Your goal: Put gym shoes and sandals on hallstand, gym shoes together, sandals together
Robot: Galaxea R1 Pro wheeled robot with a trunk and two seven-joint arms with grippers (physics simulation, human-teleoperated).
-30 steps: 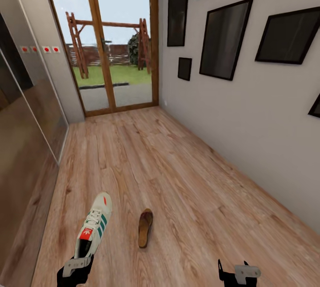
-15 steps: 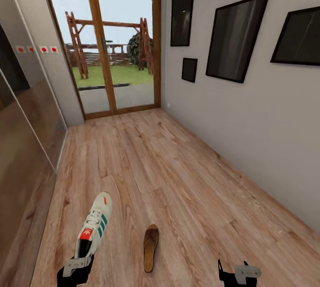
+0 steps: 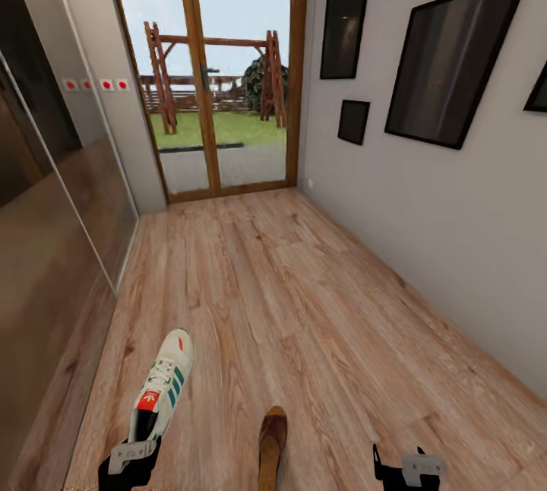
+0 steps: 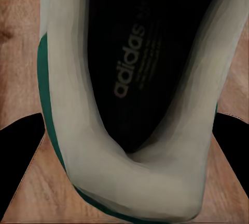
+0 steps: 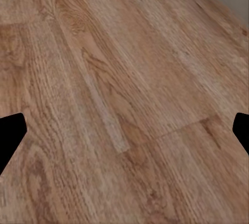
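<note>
While left claw [image 3: 131,454] clamps white gym shoe [image 3: 162,384], right claw [image 3: 398,460] gapes over wood-grain planks [image 3: 304,308].

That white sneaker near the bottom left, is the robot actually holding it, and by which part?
Yes. The left hand holds the gym shoe by its heel end, toe pointing away. The right hand holds nothing.

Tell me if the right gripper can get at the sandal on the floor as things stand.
Probably yes. The right gripper is open and holds nothing, and only bare corridor floor lies between it and the sandal; the left gripper holds the gym shoe.
</note>
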